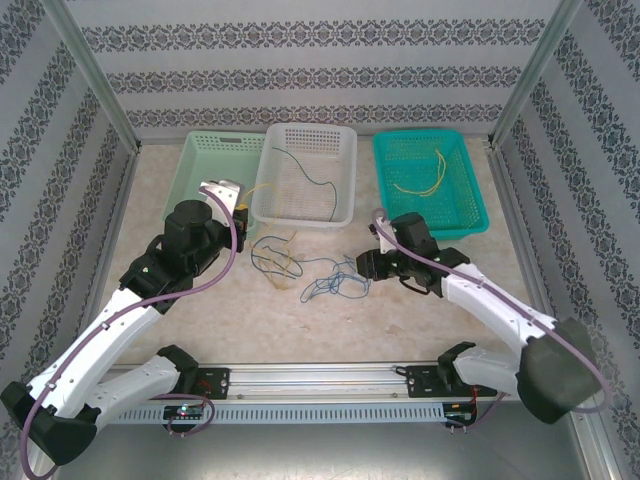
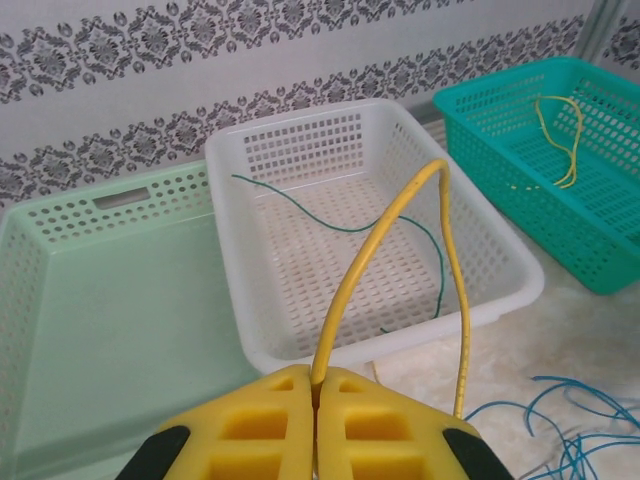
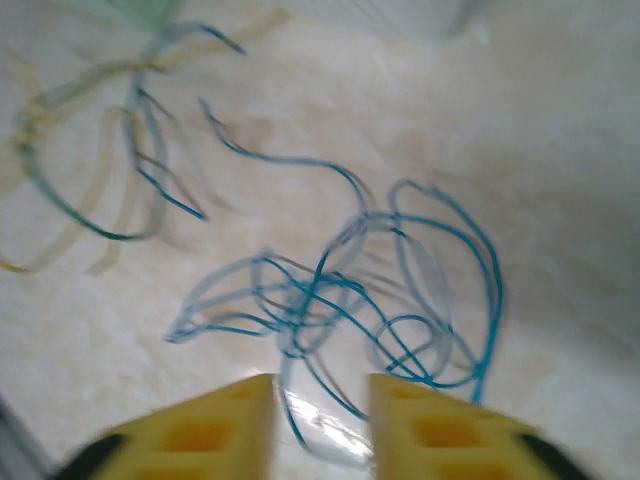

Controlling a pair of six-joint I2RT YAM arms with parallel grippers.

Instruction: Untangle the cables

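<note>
My left gripper (image 2: 316,375) is shut on a yellow cable (image 2: 375,245), which arcs up from the pads and drops to the table in front of the white basket (image 2: 300,345). From above, that gripper (image 1: 240,205) sits at the white basket's near left corner. A loose tangle of blue cables (image 3: 400,300) lies on the table. My right gripper (image 3: 322,385) hovers over it, open, with a blurred blue strand running between the fingers. From above, the right gripper (image 1: 365,265) is just right of the blue tangle (image 1: 335,287). Yellow, green and blue strands (image 1: 275,255) are knotted further left.
Three baskets line the back: a light green basket (image 1: 195,175), the white basket (image 1: 300,218) holding a green cable (image 1: 310,178), and a teal basket (image 1: 478,205) holding a yellow cable (image 1: 425,180). Patterned walls enclose the table. A metal rail (image 1: 320,378) runs along the near edge.
</note>
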